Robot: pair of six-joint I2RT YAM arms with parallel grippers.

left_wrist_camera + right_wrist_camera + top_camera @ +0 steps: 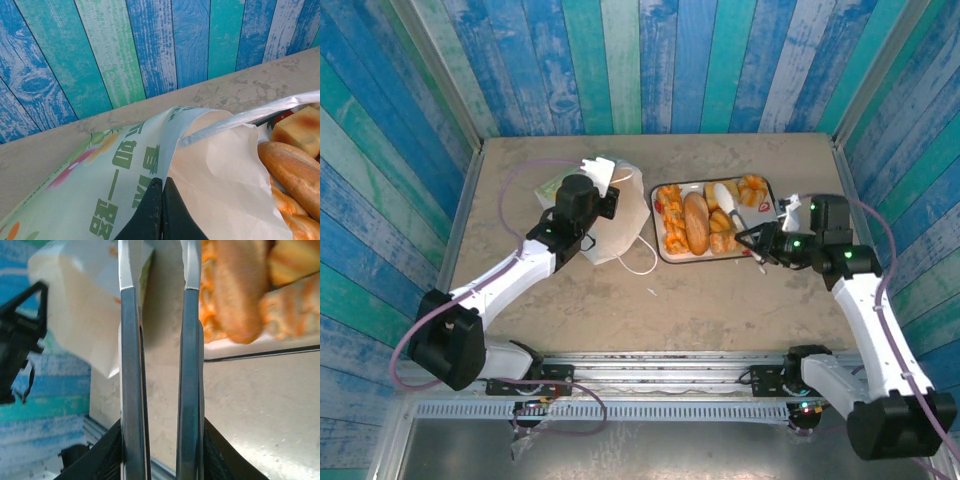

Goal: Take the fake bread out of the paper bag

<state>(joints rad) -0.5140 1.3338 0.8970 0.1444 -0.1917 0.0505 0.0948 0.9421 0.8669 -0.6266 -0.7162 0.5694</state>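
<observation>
Tabletop (720, 300) beige, plank walls (620, 60) blue-green.

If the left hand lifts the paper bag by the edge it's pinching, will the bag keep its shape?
Probably not: the paper bag looks thin and creased, so it should sag from the left hand. It is likely light too, since the left hand holds it up by just its edge.

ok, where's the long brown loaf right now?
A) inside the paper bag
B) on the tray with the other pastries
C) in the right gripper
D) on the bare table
B: the long brown loaf lies on the tray among the other pastries, apart from the paper bag that the left gripper pinches.
</observation>
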